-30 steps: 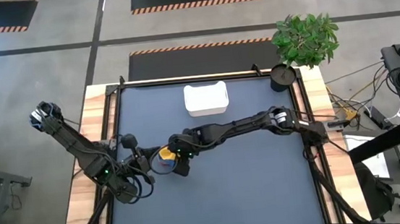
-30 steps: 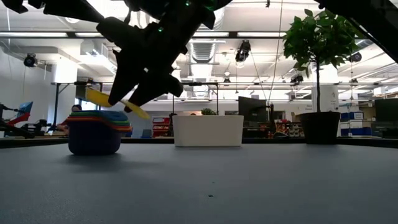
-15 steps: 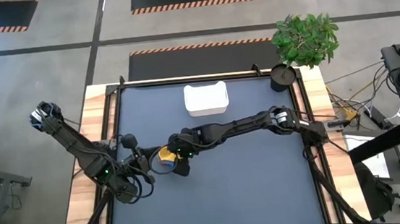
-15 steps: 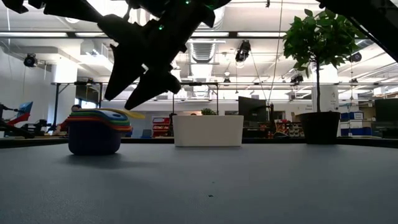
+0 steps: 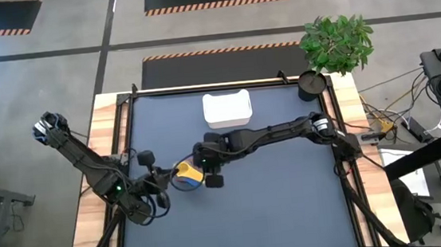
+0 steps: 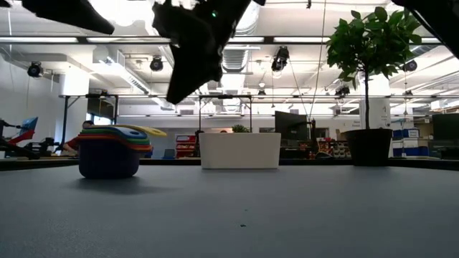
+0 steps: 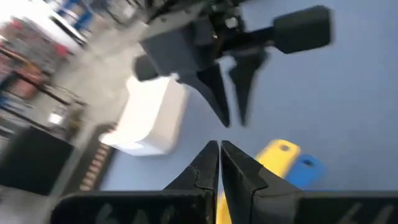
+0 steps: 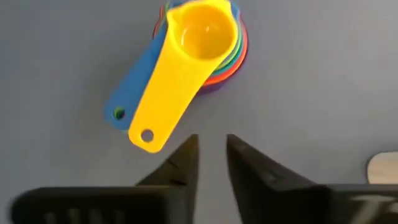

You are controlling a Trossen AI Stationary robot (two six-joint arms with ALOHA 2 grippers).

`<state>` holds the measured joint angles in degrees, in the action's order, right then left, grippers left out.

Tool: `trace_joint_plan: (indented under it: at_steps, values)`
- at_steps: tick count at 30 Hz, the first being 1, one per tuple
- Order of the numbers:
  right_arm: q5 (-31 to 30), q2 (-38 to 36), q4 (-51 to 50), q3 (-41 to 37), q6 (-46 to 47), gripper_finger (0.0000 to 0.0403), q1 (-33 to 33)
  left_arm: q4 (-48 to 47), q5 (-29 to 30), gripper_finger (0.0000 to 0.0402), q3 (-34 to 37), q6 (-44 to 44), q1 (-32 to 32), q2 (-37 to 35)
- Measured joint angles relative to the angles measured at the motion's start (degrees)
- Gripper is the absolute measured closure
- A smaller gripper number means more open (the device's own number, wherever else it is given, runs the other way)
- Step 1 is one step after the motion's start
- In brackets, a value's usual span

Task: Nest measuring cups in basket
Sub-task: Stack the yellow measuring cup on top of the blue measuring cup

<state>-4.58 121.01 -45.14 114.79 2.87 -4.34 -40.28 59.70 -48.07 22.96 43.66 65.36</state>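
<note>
The measuring cups (image 5: 185,174) stand nested in one stack on the table mat, left of centre, with the yellow cup (image 8: 202,31) on top. Its handle (image 8: 158,106) lies beside a blue handle (image 8: 130,90). In the low view the stack (image 6: 109,150) rests on its dark bottom cup. My right gripper (image 8: 211,146) hovers above and just right of the stack, its fingers a narrow gap apart with nothing between them. My left gripper (image 7: 219,152) is shut, close to the stack's left side. The white basket (image 5: 227,108) stands at the far middle.
A plant in a round black pot stands at the far right corner. The basket (image 6: 239,150) sits behind the stack, to its right in the low view. A raised frame (image 5: 129,131) borders the mat.
My right gripper held the yellow cup tilted over the stack, then let it go. The cup now sits level on top of the stack. The gripper has since risen, shifted toward the table's right edge, and narrowed its fingers.
</note>
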Motion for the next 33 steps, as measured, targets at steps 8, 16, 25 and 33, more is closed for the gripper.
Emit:
trace_joint_plan:
  at_steps: [8,16,25,33]
  values:
    - [0.11,-3.58,8.45,-12.18,-1.84,0.0390,0.00,-7.64,-17.62,0.0402,0.00,16.65,0.05,0.00]
    - [0.08,-10.35,31.09,-28.50,-1.31,0.0390,0.00,-9.16,-22.22,0.0402,2.56,29.21,0.50,0.26]
    - [0.05,-9.47,51.84,-38.63,0.14,0.0390,-0.02,10.60,-24.73,0.0402,11.85,29.66,0.68,2.20]
    - [0.03,-9.17,56.07,-41.05,1.54,0.0390,-0.53,22.10,-19.05,0.0402,13.85,28.38,0.54,10.80]
